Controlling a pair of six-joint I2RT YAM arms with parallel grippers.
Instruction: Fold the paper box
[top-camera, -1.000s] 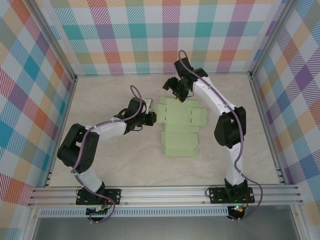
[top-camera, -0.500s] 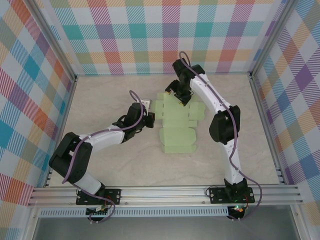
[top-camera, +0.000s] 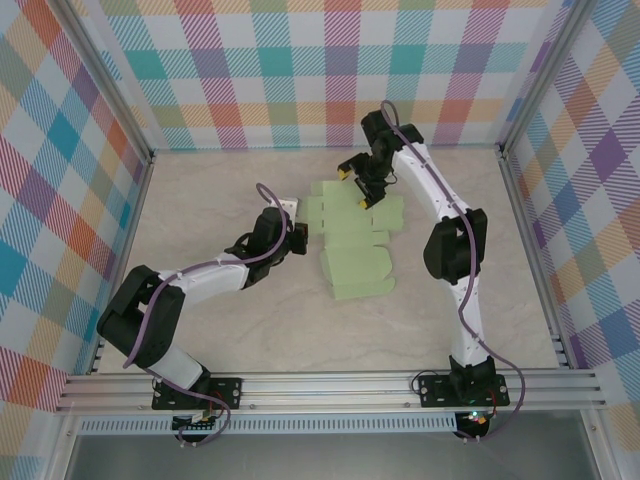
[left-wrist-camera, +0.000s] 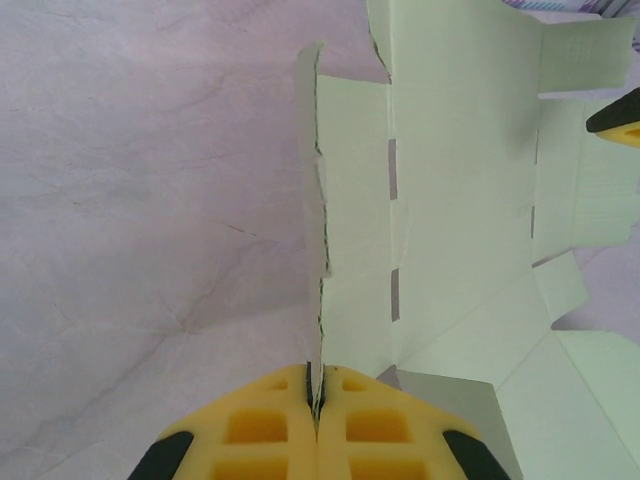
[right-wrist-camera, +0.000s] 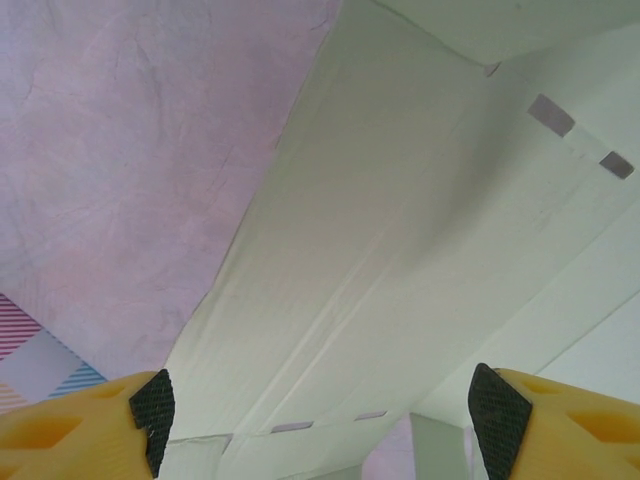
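The paper box (top-camera: 352, 245) is a pale green die-cut sheet lying mostly flat at the middle of the table. My left gripper (top-camera: 301, 236) is at its left edge, shut on a side flap (left-wrist-camera: 320, 250) that stands up on edge between the yellow pads (left-wrist-camera: 262, 425). My right gripper (top-camera: 362, 186) hangs open over the sheet's far end, its black-tipped fingers (right-wrist-camera: 152, 412) spread wide above a creased panel (right-wrist-camera: 400, 230) and holding nothing. One of its fingertips (left-wrist-camera: 620, 118) shows at the right edge of the left wrist view.
The marbled tabletop (top-camera: 220, 200) is ringed by plaid walls (top-camera: 300, 70) and aluminium frame posts (top-camera: 510, 170). A metal rail (top-camera: 330, 385) runs along the near edge by the arm bases. Bare tabletop lies left of the sheet (left-wrist-camera: 150, 180).
The left arm has lifted slightly with the flap still pinched. The right gripper has shifted slightly right over the sheet's far end and spread its fingers wider. The sheet has slid a little.
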